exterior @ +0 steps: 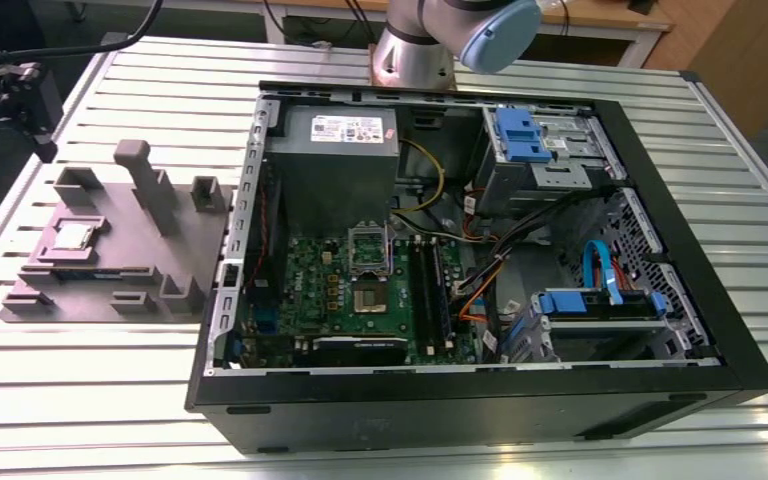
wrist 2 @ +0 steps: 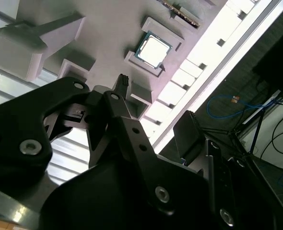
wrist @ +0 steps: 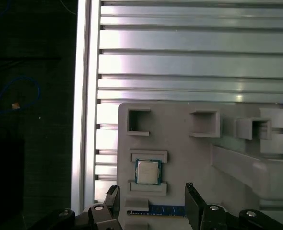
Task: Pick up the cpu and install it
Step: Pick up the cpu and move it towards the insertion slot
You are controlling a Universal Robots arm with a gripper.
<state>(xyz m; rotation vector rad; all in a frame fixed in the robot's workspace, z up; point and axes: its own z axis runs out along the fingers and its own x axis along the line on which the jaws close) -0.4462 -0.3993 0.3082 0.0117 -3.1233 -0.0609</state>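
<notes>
- The table (exterior: 91, 380), a slatted metal surface, carried everything you had to work with.
- The open computer case (exterior: 491, 400) lay on the table toward the exterior view's right, with its motherboard socket (exterior: 368, 268) exposed.
- The grey fixture block (exterior: 131, 250) sat on the table just beside the case, on the exterior view's left.
- The hand (wrist: 151, 189) hung above the fixture block with its fingers (wrist: 193, 203) spread apart and holding nothing. In the first wrist view, the gap between them looked wider than the cpu.
- The cpu (wrist: 147, 171) lay flat in a shallow seat of the fixture block, metal top up. Two low raised lips bracketed it, and the hand was clear of it.
- You should have treated the cpu as light, thin and rigid, with a smooth top that was likely slippery and an underside that was probably fragile.
- The two opposite edges left free by the lips appeared to be your best place to take hold, kept level and under light pressure.
</notes>
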